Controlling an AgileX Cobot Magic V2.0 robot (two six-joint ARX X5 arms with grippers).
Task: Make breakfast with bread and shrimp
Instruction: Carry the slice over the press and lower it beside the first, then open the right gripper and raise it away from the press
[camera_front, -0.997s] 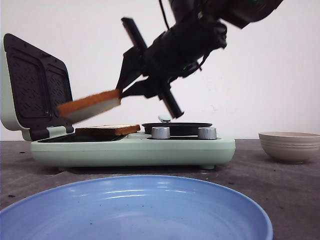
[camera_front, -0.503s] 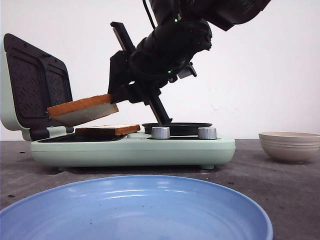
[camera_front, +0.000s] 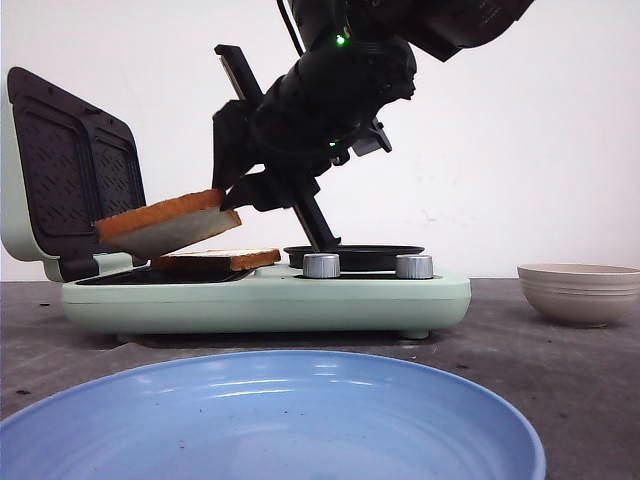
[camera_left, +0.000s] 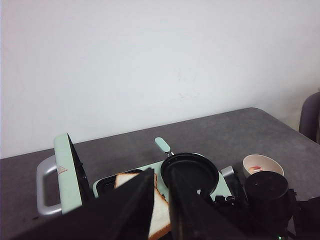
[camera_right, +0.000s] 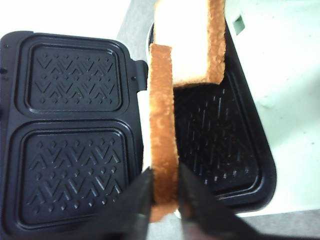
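My right gripper (camera_front: 232, 199) is shut on one bread slice (camera_front: 165, 225), pinching its crust edge (camera_right: 161, 125) between the jaws (camera_right: 164, 192). The slice hangs tilted just above the open sandwich maker's lower grill plate (camera_right: 220, 150). A second bread slice (camera_front: 215, 260) lies flat on that plate (camera_right: 187, 40). From high above, the left wrist view shows both slices (camera_left: 159, 220). My left gripper (camera_left: 161, 182) holds nothing, its jaws a narrow gap apart. The shrimp (camera_left: 256, 169) shows as an orange-red bit inside the white bowl (camera_left: 262, 161).
The mint sandwich maker (camera_front: 270, 300) has its lid (camera_front: 70, 180) standing open at the left, a small black pan (camera_front: 352, 255) on its right half and two grey knobs (camera_front: 321, 265). The bowl (camera_front: 580, 290) sits at the right. A blue plate (camera_front: 270, 420) lies nearest.
My right gripper has carried the bread slice left and down, closer to the slice lying on the grill plate. Nothing else has moved.
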